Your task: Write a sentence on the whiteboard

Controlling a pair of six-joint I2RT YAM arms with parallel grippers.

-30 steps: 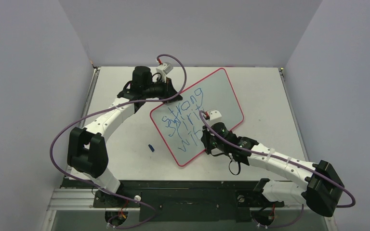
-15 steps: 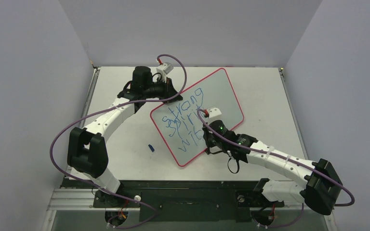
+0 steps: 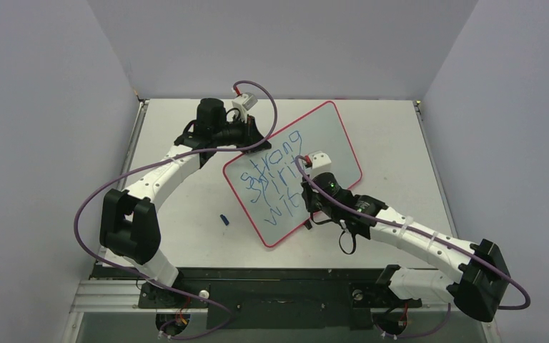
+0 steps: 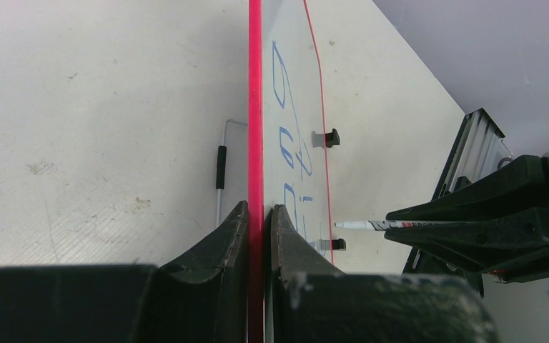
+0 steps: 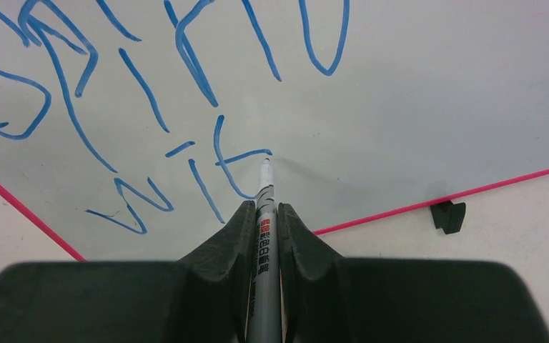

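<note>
"Toward the near edge of the bench, what did your right hand (image 5: 263, 211) have?"

"It was clenched on a marker (image 5: 264, 187). The barrel was pinched between both jaws and the tip stuck out ahead. A small blue piece (image 3: 224, 219) lay on the bench (image 3: 400, 157) off to the left, apart from everything. I could not tell what it was."

"And where was the tip?"

"Down at the whiteboard (image 3: 325, 132), by the right end of the cross-stroke of a t. Whether it pressed on the surface I could not tell."

"What about the sentence (image 3: 271, 179)?"

"It was blue letters in three lines on the left part of the board: 'strong', then 'spirit', then 'wit' nearest me. A black clip (image 5: 449, 214) sat at the red rim, to the right of the marker."

"Where was the board itself?"

"Around the middle of the bench. It was turned on a diagonal, with one corner toward me and one toward the back wall."

"And farther out, your left hand (image 4: 259, 211)?"

"Clamped on the board's rim at its far left edge, one jaw on each face. From that wrist I saw the board edge-on."
</note>
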